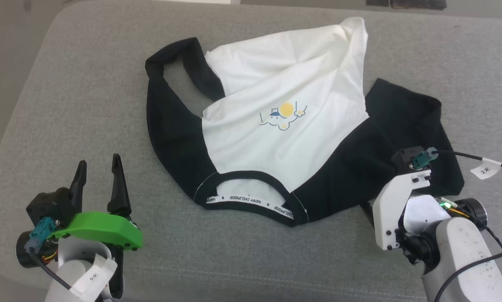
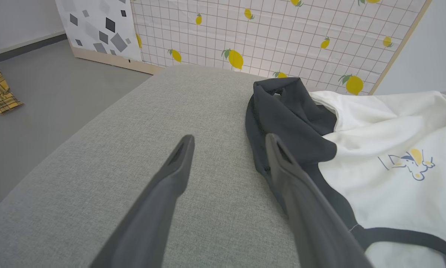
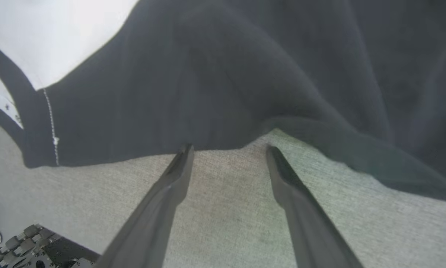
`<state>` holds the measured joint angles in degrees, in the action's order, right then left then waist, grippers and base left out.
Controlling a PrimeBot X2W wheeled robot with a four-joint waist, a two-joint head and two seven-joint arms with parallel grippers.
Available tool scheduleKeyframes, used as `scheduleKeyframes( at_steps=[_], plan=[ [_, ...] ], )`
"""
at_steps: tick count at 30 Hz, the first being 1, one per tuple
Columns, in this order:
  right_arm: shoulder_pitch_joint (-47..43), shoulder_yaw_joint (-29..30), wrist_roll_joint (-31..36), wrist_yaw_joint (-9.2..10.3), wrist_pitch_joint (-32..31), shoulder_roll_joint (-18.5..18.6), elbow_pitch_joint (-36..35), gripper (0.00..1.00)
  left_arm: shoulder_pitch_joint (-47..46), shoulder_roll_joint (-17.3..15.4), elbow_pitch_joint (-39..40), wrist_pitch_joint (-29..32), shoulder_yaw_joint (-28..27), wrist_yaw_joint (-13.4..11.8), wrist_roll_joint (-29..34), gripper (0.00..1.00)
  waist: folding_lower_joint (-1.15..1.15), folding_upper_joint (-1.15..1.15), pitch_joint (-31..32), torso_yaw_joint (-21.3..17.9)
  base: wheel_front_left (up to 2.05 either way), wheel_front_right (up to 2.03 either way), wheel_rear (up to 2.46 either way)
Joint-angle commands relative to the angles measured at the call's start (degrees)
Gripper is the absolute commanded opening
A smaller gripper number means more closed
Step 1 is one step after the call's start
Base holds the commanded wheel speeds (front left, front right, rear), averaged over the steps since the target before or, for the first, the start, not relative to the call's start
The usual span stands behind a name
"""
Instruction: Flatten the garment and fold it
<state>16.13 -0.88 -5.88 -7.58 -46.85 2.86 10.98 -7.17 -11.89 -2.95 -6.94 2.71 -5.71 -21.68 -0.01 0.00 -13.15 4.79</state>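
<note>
Grey cushion (image 1: 87, 84); the garment (image 1: 276, 138) lies crumpled at its middle, collar nearest.
Left gripper (image 1: 98, 167) waits parted and empty at near left; right gripper (image 3: 228, 149), parted and empty, meets the black sleeve (image 3: 245, 74) hem. Pinch the hem fully before drawing it right.

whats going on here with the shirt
A two-armed robot faces a rumpled white T-shirt with black sleeves, lying on a grey cushion. Neither gripper holds it. The left gripper is open beside one black sleeve; the right gripper is open, its tips at the edge of the other sleeve.
</note>
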Motion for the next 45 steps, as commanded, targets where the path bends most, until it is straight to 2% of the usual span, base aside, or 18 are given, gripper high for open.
scheduleKeyframes(
  at_steps=[1, 7, 13, 14, 15, 20, 22, 25, 29, 31, 33, 37, 44, 45],
  plan=[
    [1.33, -0.07, 0.27, 0.09, 0.55, 0.02, 0.70, 1.00, -0.97, 0.44, 0.01, -0.45, 0.22, -0.36, 0.45, 1.00, 0.01, 0.00, -1.45, 0.89, 0.00, 0.00, 0.00],
    [4.15, -0.64, 0.72, 0.09, 2.83, 0.02, 3.97, 1.00, -2.02, 1.45, -0.66, -1.45, 0.52, -0.47, -0.27, 1.00, 0.01, 0.00, -3.91, 1.73, 0.00, 0.00, 0.00],
    [5.54, -2.47, 1.71, 0.09, 2.59, 0.02, 7.46, 1.00, -2.80, 1.81, -2.19, -1.70, 1.10, -0.08, -0.81, 1.00, 0.01, 0.00, -4.57, 1.98, 0.00, 0.00, 0.00],
    [5.61, -2.64, 1.35, 0.09, 2.56, 0.02, 7.70, 0.26, -2.89, 1.81, -2.41, -1.66, 1.20, -0.03, -0.86, 1.00, 0.01, 0.00, -4.56, 1.97, 0.00, 0.00, 0.00],
    [5.71, -3.00, 0.81, 0.09, 2.69, 0.02, 7.72, 0.00, -2.98, 1.82, -2.73, -1.44, 1.29, 0.09, -1.05, 1.00, 0.01, 0.00, -4.49, 1.91, 0.00, 0.00, 0.00],
    [5.83, -3.00, -0.92, 0.09, 3.66, 0.02, 6.09, 0.00, -3.47, 2.74, -3.76, 1.60, 0.69, 0.00, -3.95, 1.00, 0.01, 0.00, -3.69, 1.14, 0.00, 0.00, 0.00],
    [5.79, -3.06, -1.59, 0.09, 4.19, 0.02, 4.52, 0.00, -3.87, 3.96, -3.32, 4.93, -0.22, -0.14, -7.41, 1.00, 0.01, 0.00, -3.40, 0.56, 0.00, 0.00, 0.00],
    [5.83, -3.29, -1.77, 0.09, 4.33, 0.02, 2.28, 0.00, -5.66, 4.22, -3.42, 14.70, -0.45, -0.72, -12.36, 1.00, 0.01, 0.00, -3.50, -0.31, 0.00, 0.00, 0.00],
    [5.69, -3.62, -2.33, 0.09, 4.25, 0.02, 0.42, 0.00, -9.90, 1.29, -4.72, 29.14, 1.47, -2.77, -14.10, 1.00, 0.01, 0.00, -3.88, -1.30, 0.00, 0.00, 0.00],
    [5.49, -4.10, -2.80, 0.09, 4.19, 0.02, -0.28, 0.00, -12.92, -1.25, -6.14, 35.51, 3.30, -4.09, -12.47, 1.00, 0.01, 0.00, -4.34, -2.02, 0.00, 0.00, 0.00],
    [5.31, -4.43, -3.41, 0.09, 4.17, 0.02, -0.76, 0.00, -15.54, -2.93, -7.84, 39.08, 4.98, -5.09, -10.41, 1.00, 0.01, 0.00, -4.89, -2.63, 0.00, 0.00, 0.00],
    [5.08, -4.78, -3.81, 0.09, 4.03, 0.02, -1.58, 0.00, -19.78, -4.08, -12.14, 42.56, 8.01, -5.73, -7.41, 1.00, 0.01, 0.00, -6.05, -3.58, 0.00, 0.00, 0.00],
    [5.37, -5.03, -3.83, 0.09, 3.95, 0.02, -2.55, 0.00, -22.09, -3.56, -21.16, 46.71, 11.63, -5.39, -5.96, 1.00, 0.01, 0.00, -7.13, -4.81, 0.00, 0.00, 0.00],
    [5.41, -4.98, -3.86, 0.09, 4.02, 0.02, -2.68, 0.00, -21.93, -3.03, -22.08, 47.32, 11.58, -5.06, -6.80, 0.13, 0.01, 0.00, -7.16, -4.92, 0.00, 0.00, 0.00]
  ],
)
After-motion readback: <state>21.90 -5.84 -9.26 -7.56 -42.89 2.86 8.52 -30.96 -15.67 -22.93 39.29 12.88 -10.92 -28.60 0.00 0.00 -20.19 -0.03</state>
